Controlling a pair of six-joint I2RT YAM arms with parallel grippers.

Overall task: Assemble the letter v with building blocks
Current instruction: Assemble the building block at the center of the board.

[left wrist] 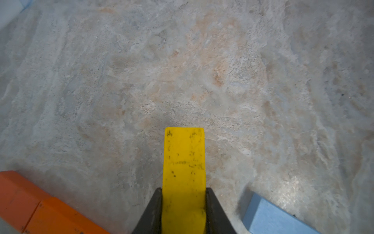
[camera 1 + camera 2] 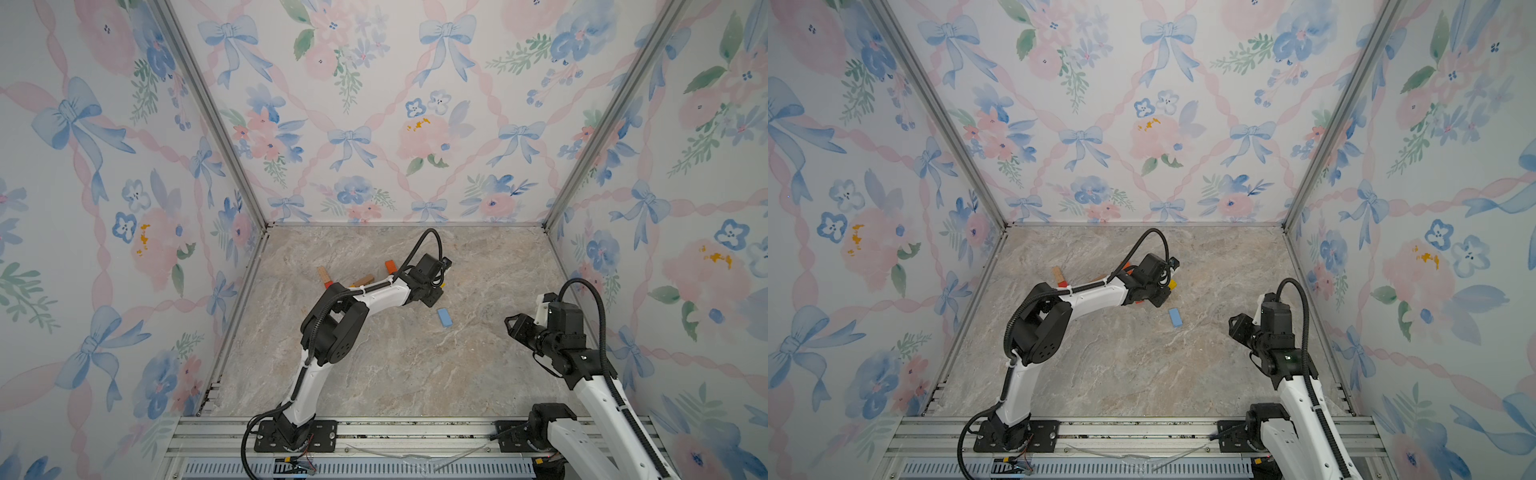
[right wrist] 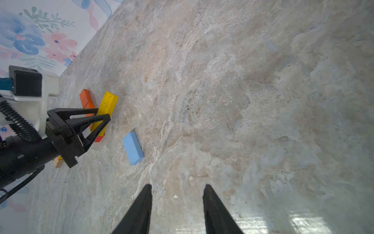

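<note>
Flat, apart from rest: light blue block [image 2: 444, 317]. Near it, scuffed yellow bar [image 1: 184, 162]. Farther from it: orange blocks [image 3: 86, 100], natural wood bars [image 2: 323, 274].

Marble-patterned bench [image 2: 395, 365]; 3 walls [image 2: 374, 83] papered with blue bows and pink flowers; aluminium rails [image 2: 415, 430] along the front edge.
</note>
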